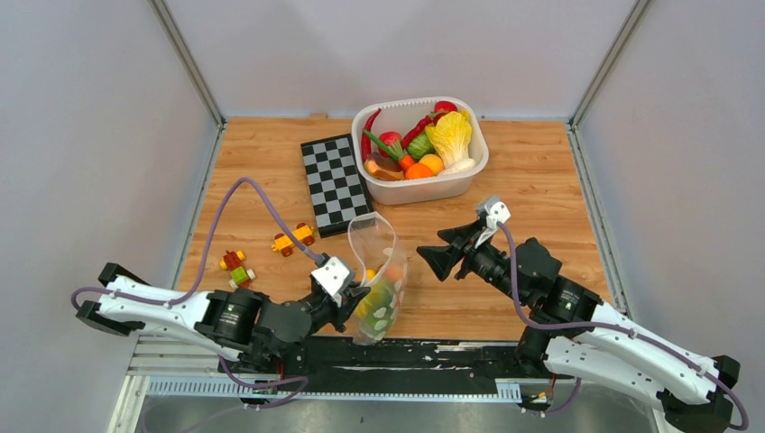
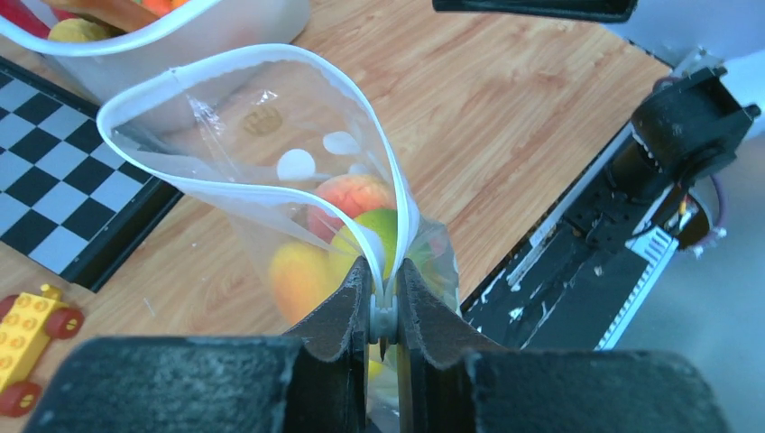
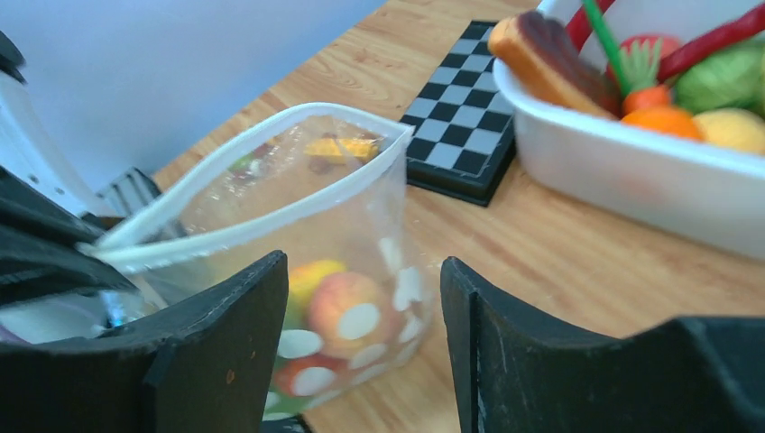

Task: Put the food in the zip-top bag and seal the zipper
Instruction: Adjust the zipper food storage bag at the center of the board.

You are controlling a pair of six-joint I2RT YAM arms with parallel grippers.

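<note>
Wood tabletop point(image 1: 541, 180) | left hand point(image 2: 382, 311) pinches zip-top bag point(image 2: 262, 153) rim — food point(image 2: 354, 194) inside blurred | right hand point(image 3: 363, 271) wide, empty

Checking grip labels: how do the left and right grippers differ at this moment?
The left gripper is pinched shut on the zipper of the bag; the right gripper stands open, holding nothing. The left gripper touches the bag; the right gripper hovers beside it. Both face the bag.

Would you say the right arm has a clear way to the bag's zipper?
Probably yes: the right claw is open and faces the zipper, with nothing between. The left claw pinches one end.
</note>
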